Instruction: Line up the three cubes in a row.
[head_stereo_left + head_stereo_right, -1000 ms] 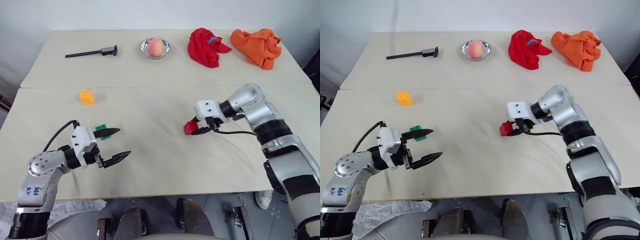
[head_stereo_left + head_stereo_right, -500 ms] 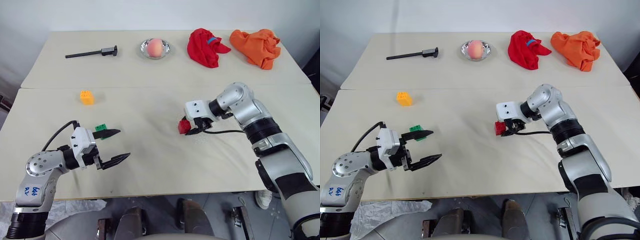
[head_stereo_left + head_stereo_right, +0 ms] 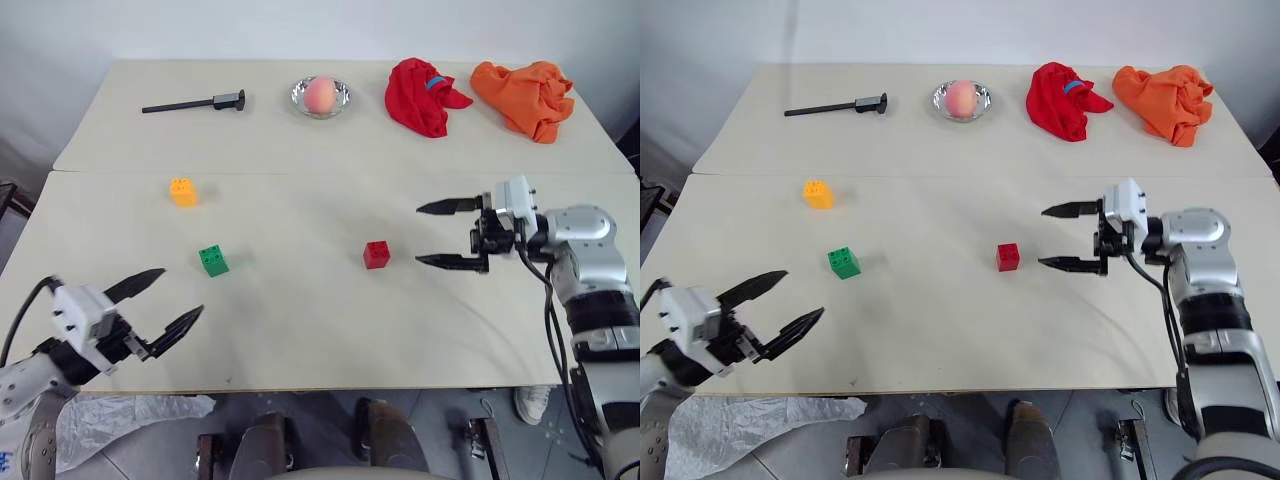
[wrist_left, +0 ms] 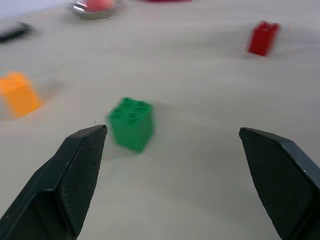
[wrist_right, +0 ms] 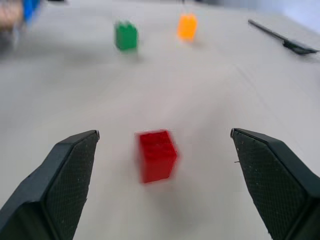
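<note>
A second ago the right gripper (image 3: 441, 235) was closed on the red cube (image 3: 376, 254); now its jaws stand wide apart, empty, and it has drawn back to the right, leaving the cube alone on the table (image 3: 300, 310). The left gripper (image 3: 158, 307) has pulled back from the green cube (image 3: 212, 260) toward the table's near left edge; its fingers are spread wide with nothing between them.

There are three cubes: the yellow-orange cube (image 3: 183, 191) sits farthest back on the left, the green one nearer and slightly right of it, and the red one well apart, near the middle. They form no straight row. Two cloths, a red cloth (image 3: 424, 93) and an orange cloth (image 3: 525, 94), lie at the far right, beside one peach (image 3: 320, 94) in one small dish (image 3: 341, 95) and one black tool (image 3: 195, 103).

The head views take in the cloths; the wrist views do not, save for a sliver of the red one in the left, though each shows one cube up close between its own fingers.
</note>
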Robot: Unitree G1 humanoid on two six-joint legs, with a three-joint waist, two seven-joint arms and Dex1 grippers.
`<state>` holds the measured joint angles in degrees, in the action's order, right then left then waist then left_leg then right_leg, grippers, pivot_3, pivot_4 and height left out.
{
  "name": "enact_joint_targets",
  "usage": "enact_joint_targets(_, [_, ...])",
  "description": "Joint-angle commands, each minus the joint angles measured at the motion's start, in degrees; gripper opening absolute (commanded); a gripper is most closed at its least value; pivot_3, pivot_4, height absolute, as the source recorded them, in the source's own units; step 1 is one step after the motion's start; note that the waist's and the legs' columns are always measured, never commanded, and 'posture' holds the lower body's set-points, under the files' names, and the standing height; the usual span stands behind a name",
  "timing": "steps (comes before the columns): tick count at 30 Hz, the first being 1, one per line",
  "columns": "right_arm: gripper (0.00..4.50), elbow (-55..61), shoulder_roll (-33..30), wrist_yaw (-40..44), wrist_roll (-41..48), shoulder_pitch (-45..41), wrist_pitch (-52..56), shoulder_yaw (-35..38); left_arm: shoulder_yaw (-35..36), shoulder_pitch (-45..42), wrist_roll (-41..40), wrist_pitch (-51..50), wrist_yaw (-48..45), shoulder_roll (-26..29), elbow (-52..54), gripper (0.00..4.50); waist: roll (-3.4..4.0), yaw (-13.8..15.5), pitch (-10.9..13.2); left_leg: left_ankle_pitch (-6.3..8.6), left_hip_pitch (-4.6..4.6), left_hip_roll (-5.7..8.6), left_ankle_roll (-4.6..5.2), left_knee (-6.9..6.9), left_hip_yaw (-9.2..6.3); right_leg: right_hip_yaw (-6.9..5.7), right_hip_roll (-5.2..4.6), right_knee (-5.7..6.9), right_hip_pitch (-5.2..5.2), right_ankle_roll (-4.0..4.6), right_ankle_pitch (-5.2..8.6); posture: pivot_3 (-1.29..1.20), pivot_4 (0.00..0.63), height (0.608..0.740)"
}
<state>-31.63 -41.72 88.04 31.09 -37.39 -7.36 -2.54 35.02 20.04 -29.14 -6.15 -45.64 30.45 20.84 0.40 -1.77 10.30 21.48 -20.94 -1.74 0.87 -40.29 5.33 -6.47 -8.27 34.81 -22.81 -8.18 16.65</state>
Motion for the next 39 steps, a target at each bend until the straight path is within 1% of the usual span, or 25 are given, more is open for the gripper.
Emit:
enact_joint_targets(1, [4.42, -1.7, -0.06, 3.94, 2.1, 3.08, 0.8, 5.06, 7.17, 4.62, -0.69, 3.14, 1.36, -2.26, -8.19, 4.5, 0.0, 0.05, 0.0, 0.0, 0.05, 0.0, 0.0, 0.01, 0.03, 0.02, 0.0, 0.02, 0.0, 0.0, 0.0, 0.0, 0.15, 0.74])
enact_joint_targets(4, [4.42, -3.93, -0.19, 3.25, 1.33, 4.92, -2.45, 7.66, 8.0, 6.88, -1.15, 4.06, -0.47, -2.56, -12.49, 4.5, 0.0, 0.14, 0.01, 0.02, 0.06, 0.04, 0.03, 0.01, 0.17, 0.06, -0.02, 0.02, 0.0, 0.0, 0.0, 0.0, 0.15, 0.74])
enact_joint_targets(6, [4.42, -2.72, -0.48, 3.42, 1.36, 6.66, -2.56, 8.66, 7.39, 7.3, -2.39, 3.1, -1.35, -2.29, -12.1, 4.5, -0.04, 0.44, 0.0, 0.03, 0.03, -0.02, 0.05, 0.0, 0.16, 0.04, -0.07, 0.02, 0.0, 0.0, 0.0, 0.0, 0.15, 0.74])
enact_joint_targets(8, [4.42, -0.3, -0.4, 2.96, 1.93, 8.24, -1.75, 9.71, 6.37, 6.33, -3.42, 1.82, -1.27, -1.89, -10.88, 4.5, -0.06, 0.86, -0.01, 0.03, 0.01, -0.06, 0.05, 0.0, 0.11, 0.01, -0.17, 0.06, 0.0, 0.0, 0.0, 0.0, 0.15, 0.74])
enact_joint_targets(12, [4.42, 4.46, 0.17, 0.76, 2.46, 10.75, -0.41, 11.18, 2.45, 2.82, -2.55, 0.98, -2.3, -0.21, -10.7, 4.5, -0.06, 1.39, -0.01, 0.03, 0.03, -0.04, 0.07, 0.0, -0.03, 0.04, -0.24, 0.07, 0.0, 0.0, -0.01, 0.0, 0.15, 0.74])
enact_joint_targets(15, [4.42, 10.65, 0.62, -1.64, 3.03, 14.92, 1.78, 12.09, -3.91, -8.88, 0.94, 2.24, -4.37, 4.65, -17.8, 4.5, -0.06, 2.08, -0.02, 0.02, 0.0, 0.03, 0.06, -0.03, 0.04, -0.06, -0.21, 0.16, 0.01, 0.01, 0.0, 0.0, 0.15, 0.74])
enact_joint_targets(17, [4.42, 13.65, 0.61, -2.93, 3.21, 16.66, 3.37, 12.55, -7.91, -16.74, 2.14, 2.4, -7.72, 7.63, -23.89, 4.5, -0.06, 2.46, -0.02, 0.0, -0.05, 0.11, 0.04, -0.08, 0.05, -0.12, -0.16, 0.19, 0.01, 0.02, 0.0, 0.0, 0.15, 0.74])
enact_joint_targets(19, [4.42, 15.85, 0.19, -3.84, 3.52, 17.72, 4.82, 13.25, -12.57, -23.93, 4.24, 3.43, -12.11, 10.04, -30.76, 4.5, -0.06, 2.14, -0.03, 0.0, -0.04, 0.18, 0.03, -0.1, 0.13, -0.1, -0.12, 0.2, 0.0, 0.02, 0.0, 0.0, 0.15, 0.74])
enact_joint_targets(23, [4.42, 17.96, -0.35, -5.06, 3.31, 18.6, 6.81, 14.33, -18.02, -31.12, 7.84, 7.76, -17.62, 12.37, -40.19, 4.5, -0.06, 0.85, -0.03, 0.01, 0.0, 0.2, 0.03, -0.03, 0.28, -0.26, -0.11, 0.13, -0.02, 0.02, 0.0, 0.0, 0.15, 0.74])
enact_joint_targets(25, [4.42, 18.72, -0.46, -5.46, 3.23, 19.15, 7.36, 14.91, -19.75, -33.24, 7.78, 7.29, -20.32, 12.8, -42.47, 4.5, -0.07, 0.19, -0.02, 0.01, 0.02, 0.18, 0.03, 0.09, 0.31, -0.49, -0.11, 0.08, -0.03, 0.02, 0.0, 0.0, 0.15, 0.74])
enact_joint_targets(29, [4.42, 20.94, -0.41, -6.11, 2.95, 21.5, 7.81, 15.88, -22.21, -37.72, 9.06, 8.95, -22.48, 12.57, -46.67, 4.5, -0.07, 0.25, -0.02, 0.01, 0.0, 0.14, 0.02, 0.09, 0.29, -0.69, -0.11, 0.08, -0.04, 0.03, 0.0, 0.0, 0.15, 0.74])
enact_joint_targets(35, [4.42, 24.84, -0.02, -7.51, 3.69, 25.88, 8.88, 16.96, -25.13, -45.14, 10.06, 10.29, -23.81, 9.09, -52.36, 4.5, -0.08, 1.23, -0.02, 0.01, -0.03, 0.18, 0.03, -0.07, 0.25, -0.68, -0.18, 0.18, -0.03, 0.02, -0.01, 0.0, 0.15, 0.74])
enact_joint_targets(38, [4.5, 25.65, -0.22, -7.64, 3.78, 26.79, 9.45, 17.2, -26.45, -48.2, 11.39, 12.31, -24.26, 7.84, -56.04, 3.88, -0.08, 1.59, -0.02, 0.01, -0.04, 0.19, 0.03, -0.08, 0.26, -0.69, -0.17, 0.18, -0.03, 0.01, -0.01, 0.0, 0.15, 0.74])
enact_joint_targets(39, [4.5, 25.92, -0.29, -7.79, 3.87, 27.02, 9.74, 17.38, -26.84, -49.01, 11.67, 12.9, -24.76, 7.61, -57.2, 3.61, -0.08, 1.59, -0.02, 0.01, -0.04, 0.19, 0.03, -0.08, 0.25, -0.7, -0.17, 0.18, -0.03, 0.01, -0.01, 0.0, 0.15, 0.74])
